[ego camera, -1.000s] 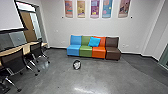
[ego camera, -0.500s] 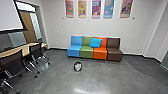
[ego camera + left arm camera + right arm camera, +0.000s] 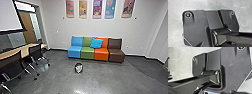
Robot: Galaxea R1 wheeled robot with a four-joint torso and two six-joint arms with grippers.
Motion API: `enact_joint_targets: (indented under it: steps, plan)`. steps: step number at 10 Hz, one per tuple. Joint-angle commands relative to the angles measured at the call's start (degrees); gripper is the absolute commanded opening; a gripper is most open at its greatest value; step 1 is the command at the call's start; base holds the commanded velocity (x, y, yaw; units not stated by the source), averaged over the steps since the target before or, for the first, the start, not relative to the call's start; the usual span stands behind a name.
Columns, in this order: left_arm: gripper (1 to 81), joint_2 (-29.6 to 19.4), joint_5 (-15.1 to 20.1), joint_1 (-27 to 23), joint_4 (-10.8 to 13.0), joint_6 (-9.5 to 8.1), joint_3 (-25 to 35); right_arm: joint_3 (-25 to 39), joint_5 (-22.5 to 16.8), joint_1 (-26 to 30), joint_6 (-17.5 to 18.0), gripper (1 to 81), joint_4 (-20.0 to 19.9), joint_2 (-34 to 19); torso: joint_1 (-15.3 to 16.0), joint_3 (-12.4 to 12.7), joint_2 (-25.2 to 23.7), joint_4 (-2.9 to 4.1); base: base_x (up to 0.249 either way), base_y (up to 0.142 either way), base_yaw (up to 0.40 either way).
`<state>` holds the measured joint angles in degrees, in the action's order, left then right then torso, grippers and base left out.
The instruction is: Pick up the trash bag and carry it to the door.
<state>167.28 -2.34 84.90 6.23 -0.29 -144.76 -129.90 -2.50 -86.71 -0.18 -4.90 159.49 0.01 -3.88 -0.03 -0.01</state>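
on the grey floor: the likely trash bag, a small dark-rimmed bundle with a pale, crumpled middle, lay in front of the 4-seat sofa, nearer its blue and green seats than its brown seat, and well apart from the robot.
weight: it looked light, though its load could not be judged.
stiffness: the pale middle seemed soft, likely to sag or swing when lifted; whether the dark rim was film or something firmer could not be told.
slip and tear: thin plastic would probably have slid in a loose grip and torn under a sharp pinch.
hold: the best place seemed a gathered top or a thick fold at the rim, with enough material taken to bear the load; no knot or handle could be made out.
pointing: the pale part seemed to face the robot and somewhat upward.
long axis: slightly longer than broad, it appeared to run upright or away from the robot; which of the 2 could not be told.
jaws: whether the left or right pair stood wide or narrow could not be told; the bag lay out of reach of both.
step: the pickup was undone, and getting closer seemed the present need.
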Motion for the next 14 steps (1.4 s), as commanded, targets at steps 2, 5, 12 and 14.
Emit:
enact_joint_targets:
  steps: [2, 5, 12, 14]
  plan:
    - [81.1, -0.10, 2.96, -2.67, 0.10, -0.23, 0.53, -0.07, -3.48, 2.72, -0.17, 81.1, -0.21, -0.73, -0.01, 0.00, 0.00, 0.00, 0.149, 0.078, 0.000]
    - [81.1, -0.10, 2.96, -2.67, 0.10, -0.23, 0.53, -0.52, -3.48, 2.90, -0.17, 81.1, -0.20, -0.37, -0.01, 0.00, 0.02, 0.00, 0.148, 0.078, 0.000]
    - [81.1, 0.08, 2.96, -2.75, 0.10, -0.23, 0.53, -0.60, -3.92, 3.16, -0.17, 81.1, -0.20, -0.37, -0.01, 0.00, 0.02, 0.00, 0.149, 0.078, 0.000]
    - [81.1, 0.08, 2.96, -2.76, 0.10, -0.23, 0.53, -0.60, -3.92, 3.16, -0.25, 81.1, -0.19, -0.37, -0.01, 0.00, 0.02, 0.00, 0.149, 0.077, 0.000]
